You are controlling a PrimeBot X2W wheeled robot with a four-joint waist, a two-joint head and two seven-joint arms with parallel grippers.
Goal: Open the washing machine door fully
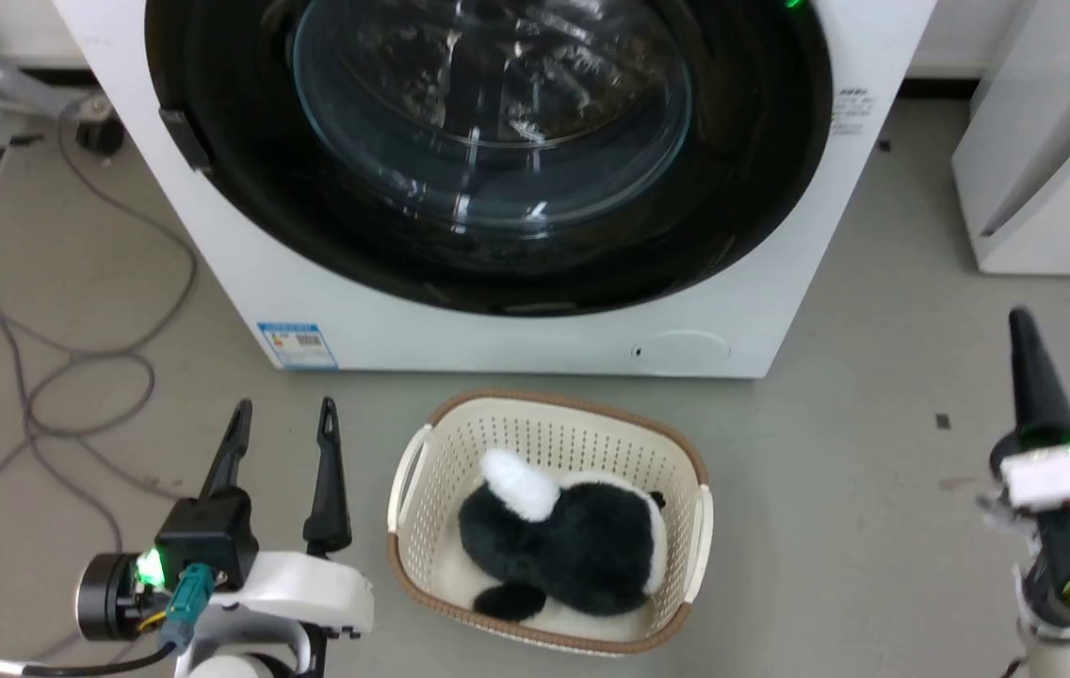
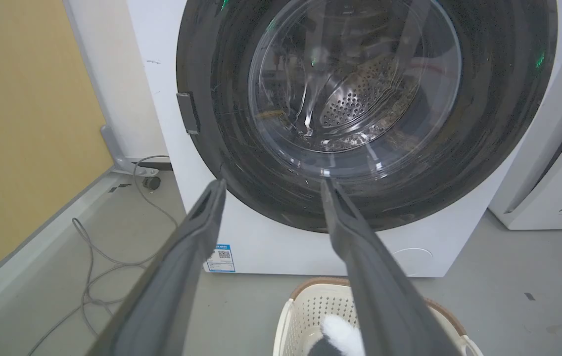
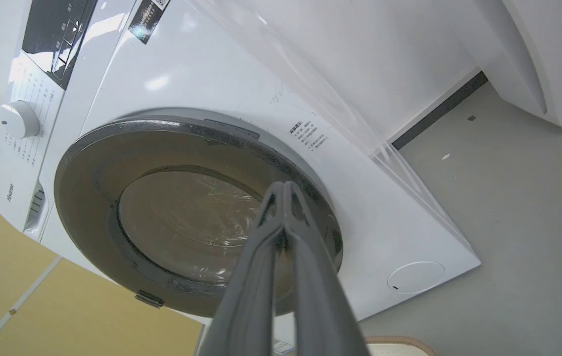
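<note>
Spread apart and empty, the fingers of the left gripper (image 1: pixel 285 410) are seen at lower left of the head view, raised over grey floor beside a cream laundry basket (image 1: pixel 554 403) in which a black-and-white plush toy (image 1: pixel 573 546) is laid. At lower right, the right gripper (image 1: pixel 1020 322) is shown with its fingers pressed together on nothing; the same closed pair is seen in its wrist view. Neither gripper is in contact with the washing machine door (image 1: pixel 497 273), which is seated shut against the front of the white washing machine (image 1: pixel 516 334) just behind the basket, its latch tab (image 1: pixel 185 137) at the left edge. Loose cables (image 1: pixel 73 358) are strewn to the left, and a white appliance (image 1: pixel 1053 169) is stood at right.
</note>
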